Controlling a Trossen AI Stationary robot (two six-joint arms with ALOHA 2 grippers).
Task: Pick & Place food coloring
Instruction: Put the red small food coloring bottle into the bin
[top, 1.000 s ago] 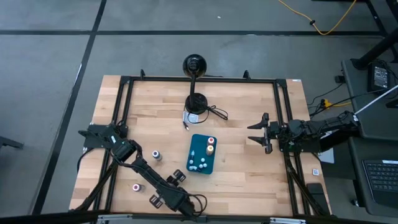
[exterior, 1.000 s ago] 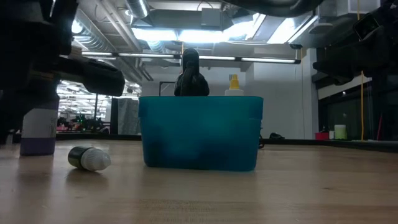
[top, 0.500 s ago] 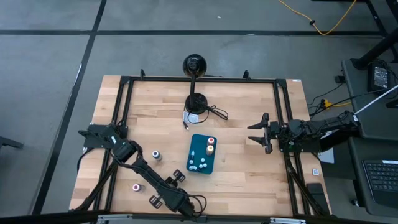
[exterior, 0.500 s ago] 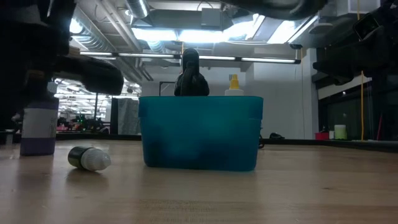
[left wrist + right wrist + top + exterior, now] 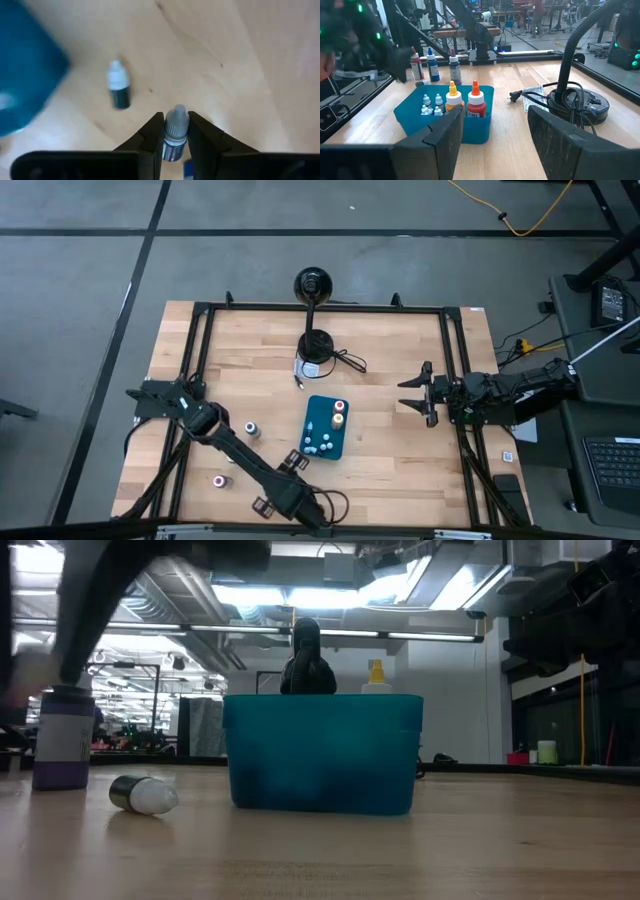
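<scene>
Bottle with a grey-white cap sits clamped between the two dark fingers of the left tool, which hangs near the front edge of the wooden desk, just left of the teal tray. In the left wrist view another small bottle, white-capped with a dark body, lies on its side on the wood just beyond the held one, with the tray's blue corner close by. Three more bottles stand on the desk to the left: two beside the left arm, one with a red top nearer the front edge. The tray holds several bottles, among them an orange-capped one and a red-capped one standing tall at its far end, with small white-capped ones clustered at the other end. The right tool waits over the desk's right side, well apart from the tray, its fingers partly open and holding nothing
</scene>
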